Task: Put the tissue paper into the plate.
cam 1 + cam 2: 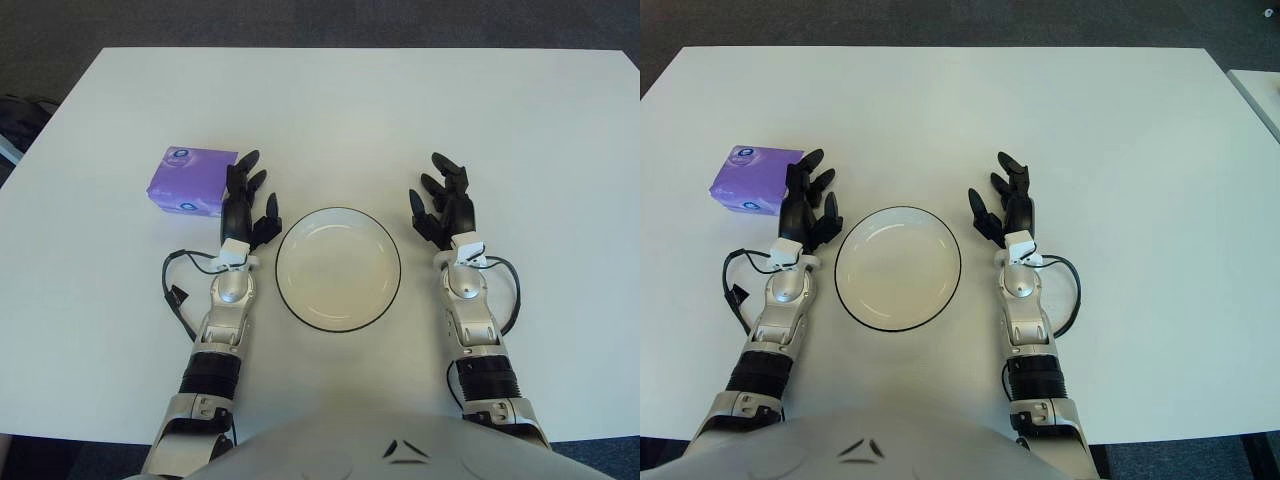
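- A white surface (330,100) fills the view, with dark floor beyond its far edge.
- At far left lies the purple tissue paper pack (190,180), flat on the surface and well outside the plate, so the task looks unstarted.
- The left hand (245,205) rests just beside the pack's right edge, fingers spread and holding nothing; whether they touch it is unclear. It seems poised to grasp.
- The empty black-rimmed plate (338,326) sits between the hands, an easy drop target.
- The right hand (445,205) lies idle right of the plate, fingers apart.
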